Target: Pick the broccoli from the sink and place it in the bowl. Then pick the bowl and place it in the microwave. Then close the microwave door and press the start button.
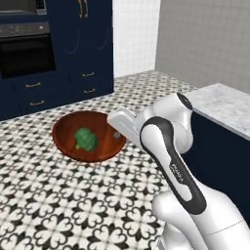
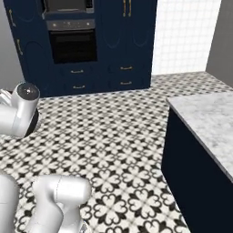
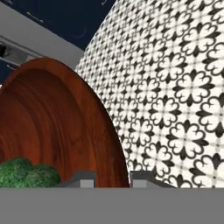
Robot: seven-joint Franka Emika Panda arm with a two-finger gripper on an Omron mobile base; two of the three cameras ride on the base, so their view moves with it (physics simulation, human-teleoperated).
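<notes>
Pincer (image 3: 113,178): clamped on the rim of the bowl, one tip inside the wall and one outside, in the hand view; in the left base view the hand meets the bowl at its 3 o'clock edge.
Bowl (image 1: 68,134): reddish-brown, glossy, wood-grained, held out above the patterned floor (image 1: 58,205), tipped a little; sits at about 9 o'clock of the left base view's centre.
Broccoli (image 1: 86,139): bright green, bumpy, lying inside the bowl near its middle; in the hand view it peeks in at 8 o'clock, against the inner wall.
Arm (image 1: 171,161): white with dark joints, rising from 5 o'clock in the left base view and bending towards the bowl; in the right base view its elbow sits at 9 o'clock.
Oven (image 2: 73,43): black, with a horizontal bar handle, set in dark blue cabinets (image 2: 123,41) with brass pulls, at 11 o'clock of the right base view, well apart from the bowl.
Microwave (image 2: 67,5): just a sliver of it above the oven, at the top edge; whether its door is open I cannot tell.
Counter (image 2: 209,123): pale marble top on a dark blue base, at 3 o'clock, well apart from the bowl.
</notes>
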